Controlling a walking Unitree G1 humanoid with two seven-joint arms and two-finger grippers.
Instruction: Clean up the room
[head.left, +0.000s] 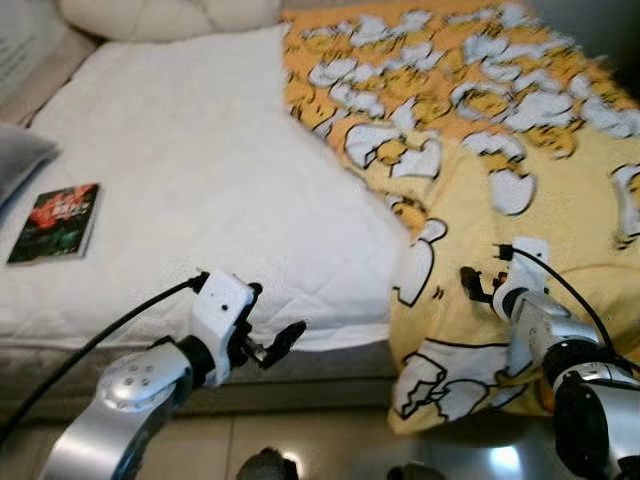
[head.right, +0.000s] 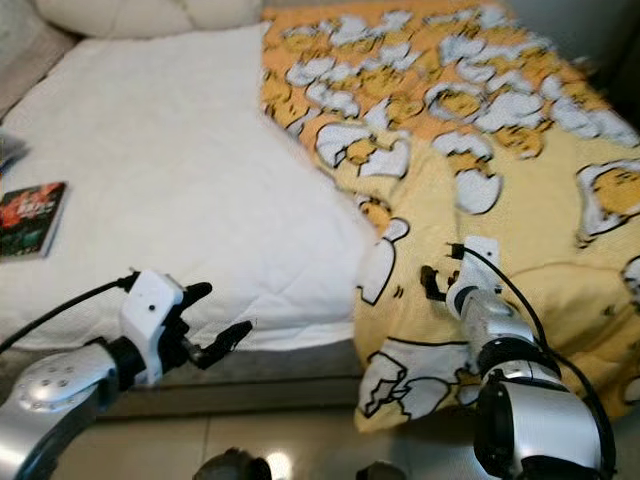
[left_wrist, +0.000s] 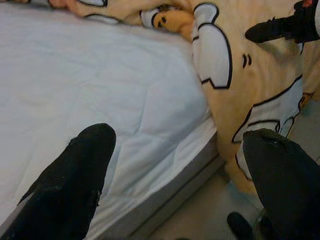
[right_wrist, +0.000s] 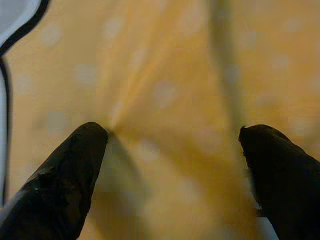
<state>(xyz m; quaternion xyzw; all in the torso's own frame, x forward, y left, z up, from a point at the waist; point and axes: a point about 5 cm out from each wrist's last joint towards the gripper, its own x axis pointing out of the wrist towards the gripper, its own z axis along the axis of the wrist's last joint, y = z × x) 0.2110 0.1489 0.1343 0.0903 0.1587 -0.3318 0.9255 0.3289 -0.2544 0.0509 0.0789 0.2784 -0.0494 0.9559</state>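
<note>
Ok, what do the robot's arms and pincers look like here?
Both arms are silver with rounded joints and white wrist housings. A black cable runs along each. The left pincer and right pincer each have two long black fingers.

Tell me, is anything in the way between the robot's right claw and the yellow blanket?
Nothing visible is. The right gripper hangs open right at the yellow blanket, its fingers spread over bare fabric. The book lies far off on the white mattress.
</note>
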